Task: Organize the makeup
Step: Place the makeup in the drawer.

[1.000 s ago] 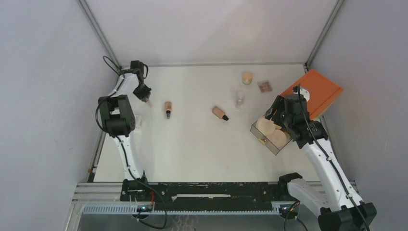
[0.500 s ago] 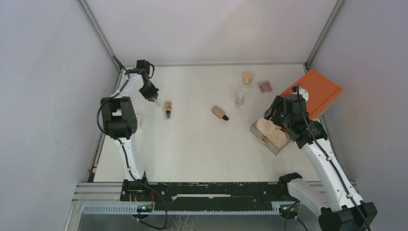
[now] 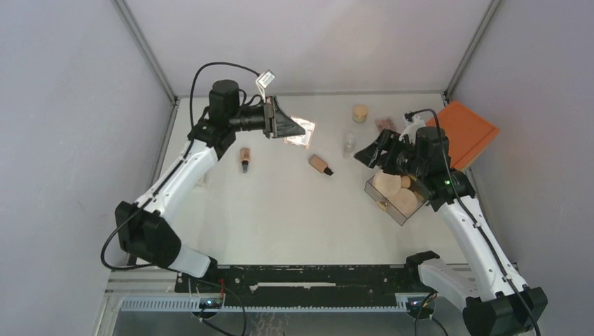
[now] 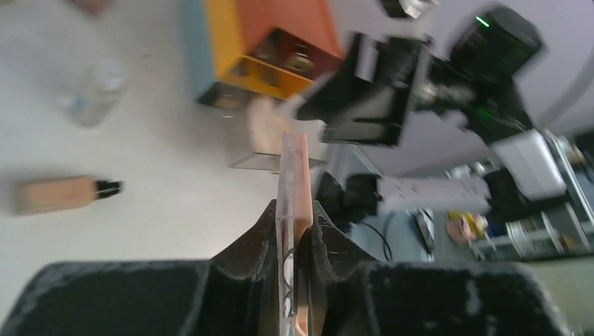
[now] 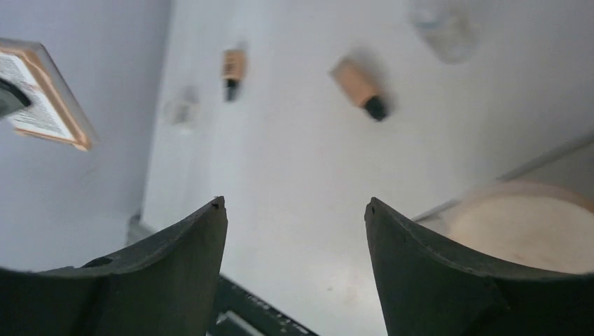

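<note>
We see the left end effector, pinching a flat palette, swung across the white bench toward the orange-topped drawer box; right end effector spread; grey walls.

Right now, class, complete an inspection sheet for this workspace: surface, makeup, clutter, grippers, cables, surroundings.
Surface: white table, no spills seen.
Makeup: left peach bottle and central peach bottle lying down; round tan item and small palette at the far side; tan discs in the pulled-out clear drawer.
Clutter: orange-topped box; small clear bottle.
Grippers: left gripper shut on a flat palette, off the table; right gripper open, empty.
Cables: black cable loops above the left arm.
Surroundings: grey walls, metal frame posts.
</note>
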Robot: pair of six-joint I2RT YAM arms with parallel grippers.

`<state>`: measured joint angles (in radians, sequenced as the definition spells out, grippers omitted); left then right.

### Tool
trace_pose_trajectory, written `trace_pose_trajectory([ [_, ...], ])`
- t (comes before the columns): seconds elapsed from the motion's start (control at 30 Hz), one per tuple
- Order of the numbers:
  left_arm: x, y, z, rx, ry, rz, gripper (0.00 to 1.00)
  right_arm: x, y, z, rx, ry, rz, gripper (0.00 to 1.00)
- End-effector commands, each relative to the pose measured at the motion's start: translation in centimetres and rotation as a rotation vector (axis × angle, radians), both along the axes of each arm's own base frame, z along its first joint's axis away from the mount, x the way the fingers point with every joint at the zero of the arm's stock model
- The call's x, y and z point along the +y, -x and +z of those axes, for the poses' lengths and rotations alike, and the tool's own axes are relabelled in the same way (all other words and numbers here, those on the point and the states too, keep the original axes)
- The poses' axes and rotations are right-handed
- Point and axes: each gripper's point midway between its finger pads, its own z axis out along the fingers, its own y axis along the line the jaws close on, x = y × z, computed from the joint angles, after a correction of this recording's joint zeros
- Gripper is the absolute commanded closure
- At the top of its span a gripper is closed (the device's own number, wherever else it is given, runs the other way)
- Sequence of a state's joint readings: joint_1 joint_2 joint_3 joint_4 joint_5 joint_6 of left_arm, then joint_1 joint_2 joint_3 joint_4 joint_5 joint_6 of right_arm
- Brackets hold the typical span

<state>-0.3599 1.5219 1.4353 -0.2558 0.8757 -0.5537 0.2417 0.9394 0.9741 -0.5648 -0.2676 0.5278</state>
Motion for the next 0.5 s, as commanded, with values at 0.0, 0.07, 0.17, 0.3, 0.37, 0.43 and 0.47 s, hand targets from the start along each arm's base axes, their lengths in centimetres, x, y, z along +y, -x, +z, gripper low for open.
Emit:
trace_pose_trajectory([
  [0.0, -1.1, 6.2, 4.3, -0.178, 0.171, -0.271, 1.0, 5.9, 1.8, 7.9, -0.199, -0.274, 0.361, 0.2],
  [0.07, -1.3, 7.4, 4.6, -0.196, 0.18, -0.295, 1.0, 7.3, 2.7, 9.5, -0.241, -0.34, 0.444, 0.19],
  [0.17, -1.8, 8.8, 5.3, -0.204, 0.211, -0.321, 1.0, 9.6, 3.8, 11.2, -0.272, -0.405, 0.538, 0.16],
  [0.3, -2.1, 9.4, 5.6, -0.2, 0.242, -0.323, 1.0, 12.2, 4.9, 12.0, -0.276, -0.458, 0.622, 0.15],
  [0.37, -2.2, 9.6, 5.9, -0.202, 0.262, -0.324, 1.0, 13.1, 5.2, 12.0, -0.282, -0.465, 0.645, 0.15],
  [0.43, -2.2, 9.7, 6.2, -0.201, 0.279, -0.325, 1.0, 13.9, 5.4, 12.0, -0.283, -0.469, 0.654, 0.15],
  [0.47, -2.2, 9.7, 6.4, -0.196, 0.286, -0.324, 1.0, 14.3, 5.3, 11.9, -0.282, -0.47, 0.65, 0.15],
])
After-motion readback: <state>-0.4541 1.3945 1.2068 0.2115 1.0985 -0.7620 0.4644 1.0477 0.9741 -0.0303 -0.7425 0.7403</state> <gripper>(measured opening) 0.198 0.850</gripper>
